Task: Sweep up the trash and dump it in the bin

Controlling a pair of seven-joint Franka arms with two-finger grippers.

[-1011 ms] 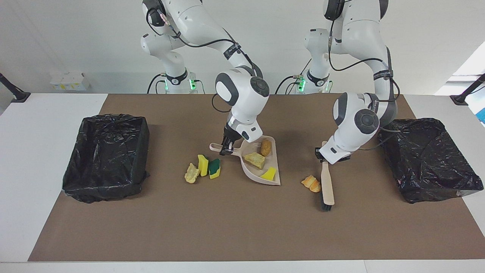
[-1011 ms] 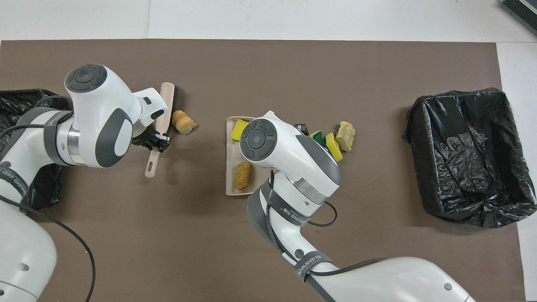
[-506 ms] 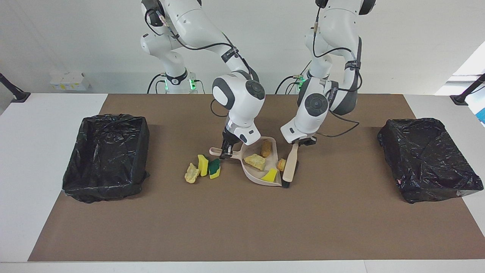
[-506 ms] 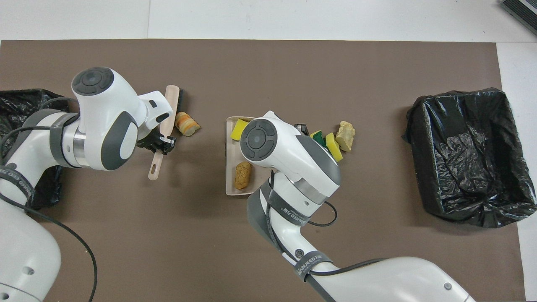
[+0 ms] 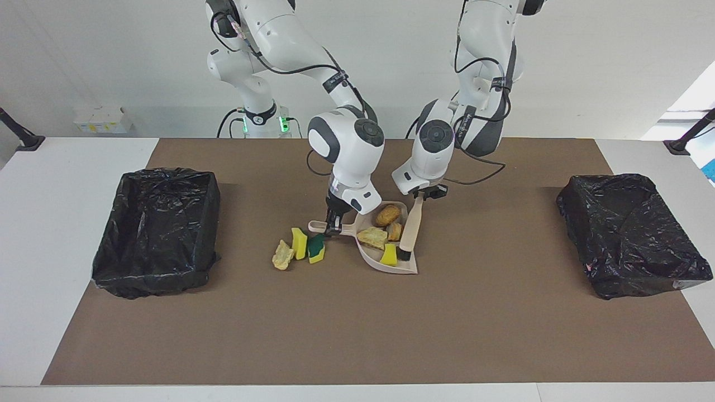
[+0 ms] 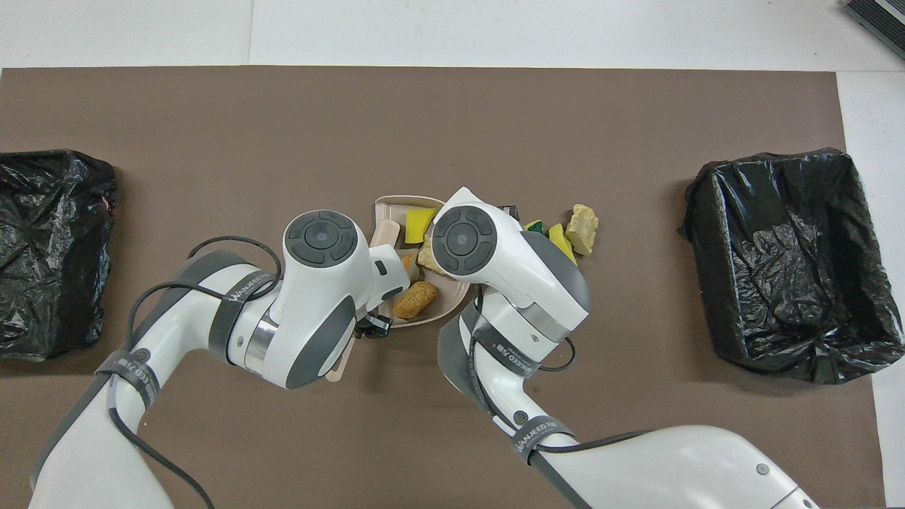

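Note:
My right gripper (image 5: pixel 334 225) is shut on the handle of the beige dustpan (image 5: pixel 402 269), which rests on the brown mat. Several trash bits lie in the pan: a brown bread chunk (image 5: pixel 387 215), an orange one (image 5: pixel 395 230), a tan piece (image 5: pixel 373 237) and a yellow sponge (image 5: pixel 389 254). My left gripper (image 5: pixel 423 195) is shut on the beige brush (image 5: pixel 411 226), whose black bristles sit in the pan's mouth. Beside the handle, toward the right arm's end, lie a yellow sponge (image 5: pixel 299 243), a green-backed sponge (image 5: pixel 317 247) and a tan chunk (image 5: pixel 283 254).
A black-lined bin (image 5: pixel 156 231) stands at the right arm's end of the table and another bin (image 5: pixel 628 231) at the left arm's end. Both arms crowd over the mat's middle, and their wrists cover part of the pan (image 6: pixel 385 208) from above.
My left arm swept the brush toward the right arm's end, pushing the orange bread chunk across the mat into the dustpan. The right gripper kept hold of the pan's handle.

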